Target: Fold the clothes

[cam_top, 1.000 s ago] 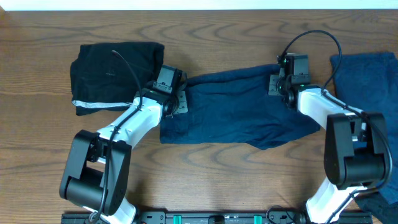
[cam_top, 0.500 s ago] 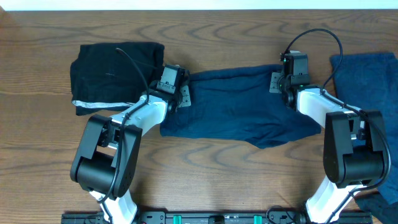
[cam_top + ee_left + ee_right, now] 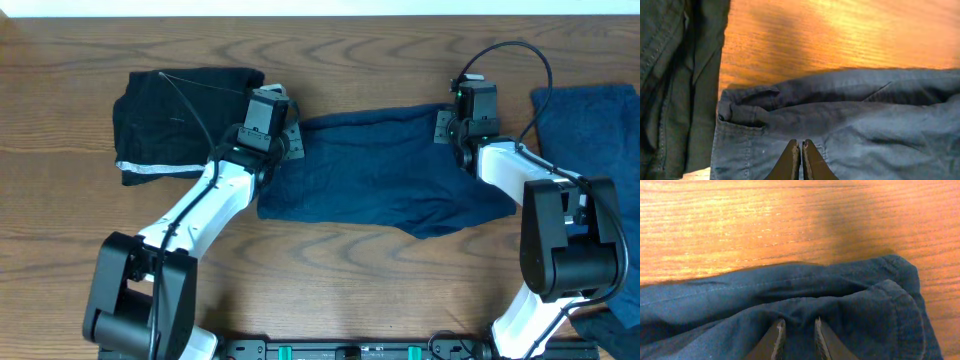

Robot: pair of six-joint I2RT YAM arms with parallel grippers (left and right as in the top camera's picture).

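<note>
The left claw is seen with its two dark, tapered fingertips pressed flat together, closed. They rest over the wide, soft navy-blue shorts at the left upper corner. Whether any fabric is caught between the tips cannot be told. Just beyond these tips a rounded, rolled fold of the cloth is raised. A stitched pocket corner is shown to the left of them. The weave is matte and denim-like, with pale seam lines.

To the left of this claw a crumpled black garment is laid on the table, edged along its near side by a narrow white strip.

The right claw is set at the opposite upper corner of the navy-blue shorts. Its fingertips are held narrowly apart, and a thick ridge of cloth lies between them, creases being drawn in toward the tips. Beyond the tips a curved, double-stitched hem is seen, rounded at the right-hand corner.

The navy-blue shorts are spread flat between the two claws on the glossy wooden table, whose grain runs in long wavy bands. To the right of the right claw a further rumpled blue cloth is laid, apart from the shorts.
</note>
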